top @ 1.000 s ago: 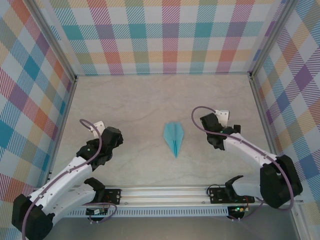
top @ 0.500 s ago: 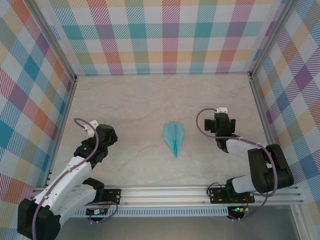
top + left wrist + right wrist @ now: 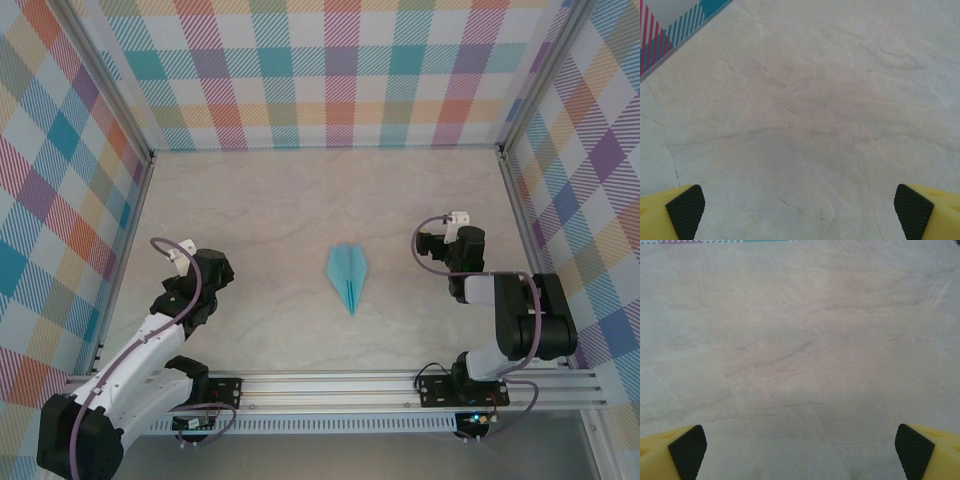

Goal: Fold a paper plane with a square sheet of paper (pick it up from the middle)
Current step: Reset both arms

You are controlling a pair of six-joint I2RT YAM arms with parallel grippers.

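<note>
Item: slim pointed light-blue paper plane (image 3: 348,277), folded, lying mid-table; I log left gripper (image 3: 799,211) and right gripper (image 3: 801,449) drawn back since a second ago, jaws wide, empty; folding looks finished.

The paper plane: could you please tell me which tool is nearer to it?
Right. The right tool hangs open to the right of the paper plane, not touching it; the left tool hangs open farther off on its left.

Ahead of the left end effector (image 3: 799,212) and right end effector (image 3: 800,452), bare bench (image 3: 805,110) lies open. Between them sits the paper plane (image 3: 348,275); checked walls (image 3: 60,200) flank outward.
</note>
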